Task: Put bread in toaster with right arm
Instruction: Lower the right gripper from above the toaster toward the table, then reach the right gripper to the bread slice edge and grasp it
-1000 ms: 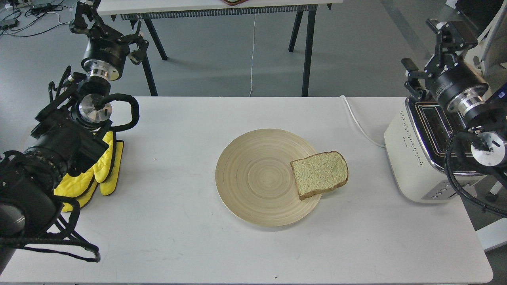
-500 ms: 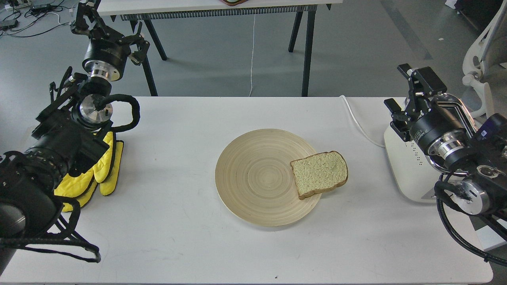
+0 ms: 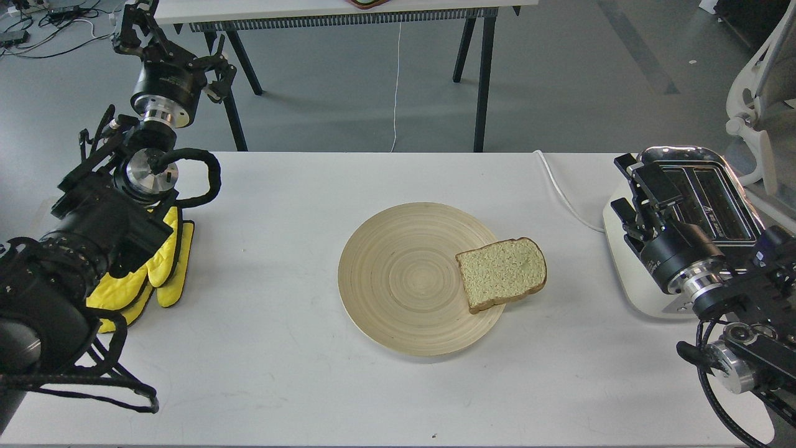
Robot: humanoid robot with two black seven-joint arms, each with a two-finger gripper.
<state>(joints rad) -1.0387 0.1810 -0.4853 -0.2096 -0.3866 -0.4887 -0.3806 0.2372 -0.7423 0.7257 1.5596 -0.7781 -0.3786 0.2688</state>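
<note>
The bread [image 3: 502,274] lies flat on the right edge of a round wooden plate [image 3: 398,280], overhanging the rim a little. The cream-white toaster [image 3: 625,274] stands at the table's right edge, and both slots in its chrome top [image 3: 709,186] are mostly uncovered. My right gripper [image 3: 631,194] is open and empty. It hovers over the toaster's left side, to the right of the bread and apart from it. My left gripper [image 3: 174,46] is raised at the far left, open and empty.
Yellow oven mitts [image 3: 158,267] lie under my left arm. The toaster's white cord [image 3: 563,190] runs across the table's back right. A second table's black legs [image 3: 479,74] stand behind. A white chair [image 3: 755,93] is at the far right.
My right arm has swung down and toward me, moving its gripper from above the toaster's far side to its left side. The toaster's top is now mostly uncovered. The bread and left arm have not moved.
</note>
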